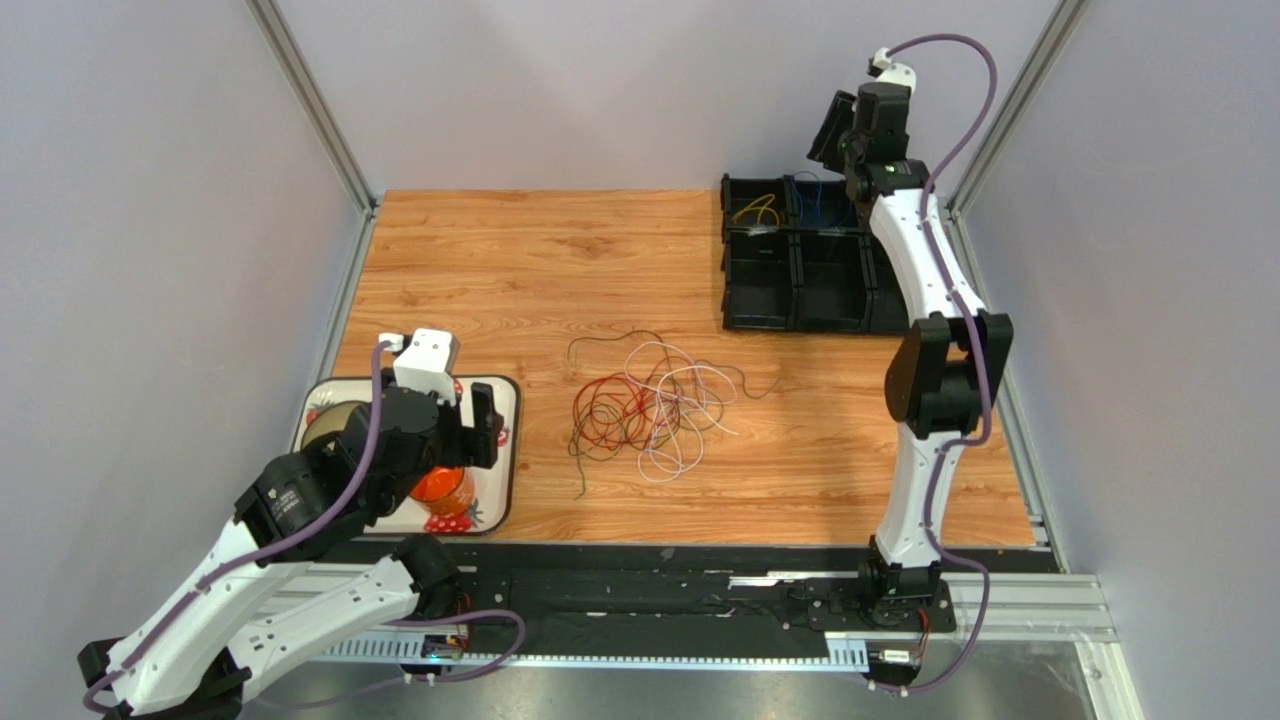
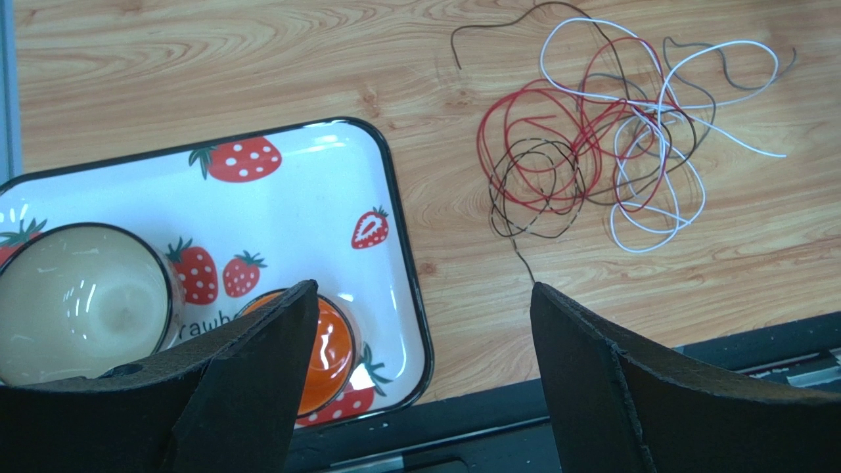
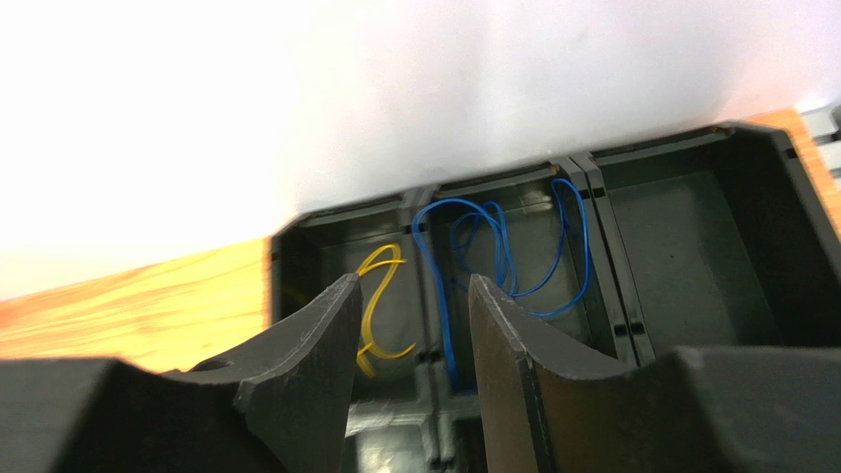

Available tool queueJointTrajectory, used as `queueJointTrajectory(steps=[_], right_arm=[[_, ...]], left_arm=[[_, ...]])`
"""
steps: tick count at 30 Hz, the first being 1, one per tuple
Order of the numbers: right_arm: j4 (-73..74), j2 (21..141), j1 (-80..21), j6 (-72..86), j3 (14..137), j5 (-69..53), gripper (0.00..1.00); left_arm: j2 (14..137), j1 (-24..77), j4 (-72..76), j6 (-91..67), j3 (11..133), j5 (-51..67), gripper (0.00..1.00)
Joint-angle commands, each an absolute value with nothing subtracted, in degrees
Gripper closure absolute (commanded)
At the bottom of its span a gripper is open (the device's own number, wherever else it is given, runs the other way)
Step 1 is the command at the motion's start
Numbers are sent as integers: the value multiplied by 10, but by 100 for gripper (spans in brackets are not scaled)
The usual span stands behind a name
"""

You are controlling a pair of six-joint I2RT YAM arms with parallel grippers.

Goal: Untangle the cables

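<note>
A tangle of thin cables (image 1: pixel 654 405) in red, white and dark brown lies on the wooden table's middle; it also shows in the left wrist view (image 2: pixel 592 128). A yellow cable (image 3: pixel 375 296) and a blue cable (image 3: pixel 498 246) lie in separate back compartments of a black divided bin (image 1: pixel 796 293). My left gripper (image 1: pixel 484 420) is open and empty, hovering over the right edge of a strawberry tray (image 2: pixel 296 207), left of the tangle. My right gripper (image 1: pixel 831 135) is open and empty, high over the bin's back; in the right wrist view its jaws (image 3: pixel 415 281) frame the yellow and blue cables.
The strawberry tray (image 1: pixel 504 450) at the front left holds a beige bowl (image 2: pixel 84 301) and an orange cup (image 2: pixel 331 350). The bin's right back compartment (image 3: pixel 691 266) holds nothing. Grey walls enclose the table; a black rail (image 1: pixel 676 578) runs along the near edge.
</note>
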State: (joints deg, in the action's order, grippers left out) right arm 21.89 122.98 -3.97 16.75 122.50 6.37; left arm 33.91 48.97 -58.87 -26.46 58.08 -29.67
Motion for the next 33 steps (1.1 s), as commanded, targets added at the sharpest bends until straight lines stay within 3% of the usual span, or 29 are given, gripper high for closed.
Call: queueJointTrajectory(steps=[1,18,24,33], right_arm=[[240,1112,-64,196,1130,46,53],[332,843,-152,210,756,-91,50],[322,792,-163,256,658,-108,51],[316,782,-199,265,618,-80,52]], left_arm=[[338,487,-572,-254,579,-293,13],[392,487,-563,-243,577,-266,13],[517,487,-579,-291,615,-252,15],[676,488,-405,-337,643,-154,19]])
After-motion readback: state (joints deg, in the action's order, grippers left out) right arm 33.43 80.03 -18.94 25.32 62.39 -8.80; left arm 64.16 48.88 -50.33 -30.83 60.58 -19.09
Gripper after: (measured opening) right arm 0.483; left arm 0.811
